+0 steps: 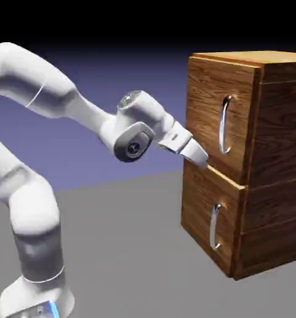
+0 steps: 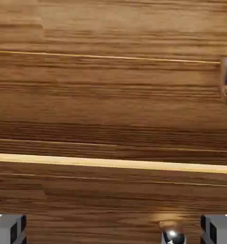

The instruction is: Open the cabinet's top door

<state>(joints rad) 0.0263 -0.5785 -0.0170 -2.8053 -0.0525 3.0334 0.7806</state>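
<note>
The arm's pale base [image 1: 38,295] stood on the grey worktop [image 1: 132,248], at the exterior view's lower left. Farther in, the gripper [image 1: 199,156] slanted down toward the cabinet [image 1: 281,136], its fingers spread wide with nothing grasped. Whether it touched the wood could not be told.

The cabinet stood at the exterior view's right, rising above the worktop's far edge. Its lower panel [image 1: 209,217] had a short curved handle [image 1: 214,227]; above, the top door [image 1: 206,112] was shut, its longer silver handle [image 1: 224,124] upright near the door's edge at the exterior view's right. Behind hung the blue-violet backdrop [image 1: 132,74].
</note>
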